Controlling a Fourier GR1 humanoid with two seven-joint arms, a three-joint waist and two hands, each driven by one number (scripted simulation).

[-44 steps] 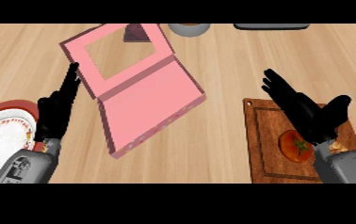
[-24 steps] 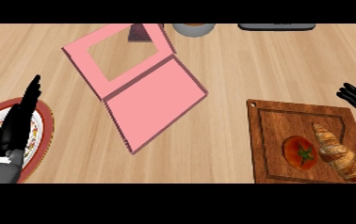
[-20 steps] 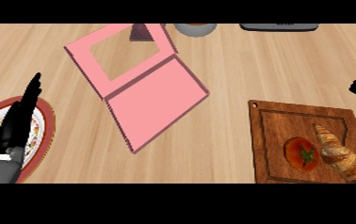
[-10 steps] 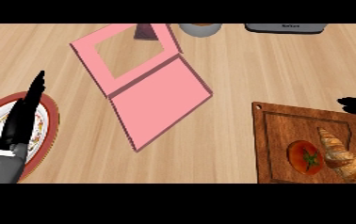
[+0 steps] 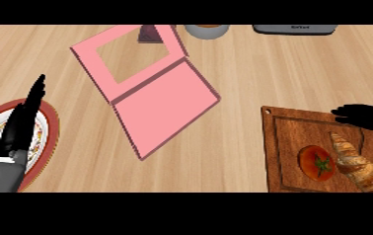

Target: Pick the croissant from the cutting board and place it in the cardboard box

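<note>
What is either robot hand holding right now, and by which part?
Nothing. The left robot hand is open with straight fingers above the plate. The right robot hand shows only at the cutting board's far edge, apart from the croissant.

No text can be read on the counter (image 5: 277, 66). A grey appliance (image 5: 295, 29) at the far edge carries a small dark marking too blurred to make out, and the plate (image 5: 45, 135) at left shows faint rim print, equally illegible.
</note>
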